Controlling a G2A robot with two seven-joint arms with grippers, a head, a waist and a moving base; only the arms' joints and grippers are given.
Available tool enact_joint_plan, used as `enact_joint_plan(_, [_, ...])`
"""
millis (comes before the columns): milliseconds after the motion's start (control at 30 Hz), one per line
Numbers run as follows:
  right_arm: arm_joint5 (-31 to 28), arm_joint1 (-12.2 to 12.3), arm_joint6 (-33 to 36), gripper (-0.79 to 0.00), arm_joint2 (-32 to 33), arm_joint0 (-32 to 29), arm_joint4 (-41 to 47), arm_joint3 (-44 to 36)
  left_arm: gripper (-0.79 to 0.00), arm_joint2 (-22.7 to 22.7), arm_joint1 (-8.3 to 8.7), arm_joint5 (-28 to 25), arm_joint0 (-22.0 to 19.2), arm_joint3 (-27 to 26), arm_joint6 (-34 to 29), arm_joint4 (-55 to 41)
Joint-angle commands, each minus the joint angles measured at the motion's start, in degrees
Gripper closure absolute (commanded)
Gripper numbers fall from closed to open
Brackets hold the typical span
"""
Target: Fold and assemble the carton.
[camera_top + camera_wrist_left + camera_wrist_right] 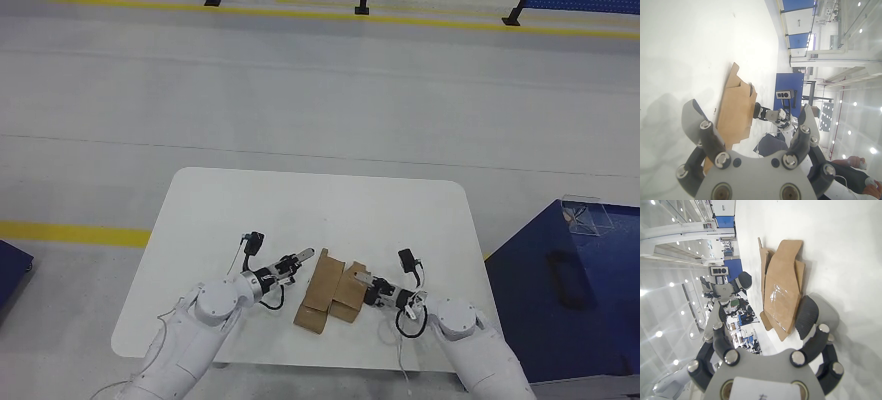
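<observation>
Both your jaws stand wide apart, holding nothing. Your left gripper [749,104] hangs just beside the brown carton [328,288], and your right gripper [761,313] sets one pad [807,313] against its opposite edge. The carton lies mostly flat between them, near the front edge of the white table [300,200].

Bright overhead lamps [855,103] flare; soft shadows lie on the glaring white table [300,205].

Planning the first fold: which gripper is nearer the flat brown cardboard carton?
Right. The right gripper has one of its fingers against the flat brown cardboard carton's edge; the left gripper is open beside the opposite edge, apparently not touching.
</observation>
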Motion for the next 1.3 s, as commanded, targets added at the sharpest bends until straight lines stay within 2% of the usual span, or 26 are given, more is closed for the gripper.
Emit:
enact_joint_plan(0, [-1.5,0.0,0.3,-0.785,-0.2,-0.1,-0.3,-0.1,-0.785,0.7,-0.37,-0.1,-0.6,1.1,-0.1,-0.3])
enact_joint_plan(333, [-2.5,-0.1,2.1,-0.785,-0.1,-0.4,3.1,-1.7,-0.785,2.9,-1.9,-1.5,-2.5,5.3,-1.9,-2.6])
enact_joint_plan(400, [-2.3,-0.3,1.7,-0.619,-0.5,0.0,3.5,-1.3,-0.785,3.1,-2.13,-1.7,-2.7,6.0,-2.4,-3.1])
enact_joint_plan(433, [-2.2,-0.4,1.4,-0.563,-0.8,0.2,3.6,-1.0,-0.785,3.1,-2.23,-1.9,-2.8,6.4,-2.6,-3.3])
enact_joint_plan(467, [-2.1,-0.6,1.2,-0.369,-1.1,0.4,3.7,-0.7,-0.785,3.2,-2.31,-2.1,-2.9,6.7,-2.8,-3.5])
enact_joint_plan(567, [-2.0,-1.0,1.1,-0.348,-2.2,1.3,4.2,0.6,-0.785,3.3,-2.57,-2.4,-3.1,7.6,-3.1,-4.0])
enact_joint_plan(633, [-2.1,-1.3,1.0,-0.286,-3.0,2.0,4.5,1.7,-0.785,3.4,-2.73,-2.6,-3.3,8.1,-3.6,-4.5])
enact_joint_plan(733, [-2.7,-1.8,1.1,-0.24,-4.0,2.9,5.1,3.2,-0.785,3.5,-2.96,-2.8,-3.5,8.9,-4.1,-5.0])
enact_joint_plan(767, [-2.9,-1.9,1.1,-0.182,-4.2,3.2,5.3,3.7,-0.785,3.5,-3.02,-2.9,-3.6,9.0,-4.2,-5.1])
enact_joint_plan(800, [-3.1,-2.1,1.1,-0.058,-4.5,3.4,5.5,4.2,-0.785,3.5,-3.09,-3.1,-3.5,9.2,-4.3,-5.2])
enact_joint_plan(833, [-3.2,-2.2,1.0,0.0,-4.7,3.7,5.6,4.6,-0.785,3.5,-3.14,-3.2,-3.5,9.3,-4.4,-5.3])
enact_joint_plan(1033, [-5.3,-2.5,0.8,0.0,-4.7,4.4,6.7,6.0,-0.785,1.7,-2.66,-5.5,-2.6,7.8,-4.0,-5.5])
enact_joint_plan(1167, [-7.5,-1.5,5.8,0.0,-1.4,3.5,10.7,3.1,-0.785,-1.6,-1.47,-6.9,-0.4,4.4,-2.6,-5.1])
enact_joint_plan(1267, [-8.2,-0.2,10.7,0.0,2.9,1.5,14.0,-3.3,-0.785,-5.3,-0.42,-6.9,2.2,1.3,0.2,-5.9])
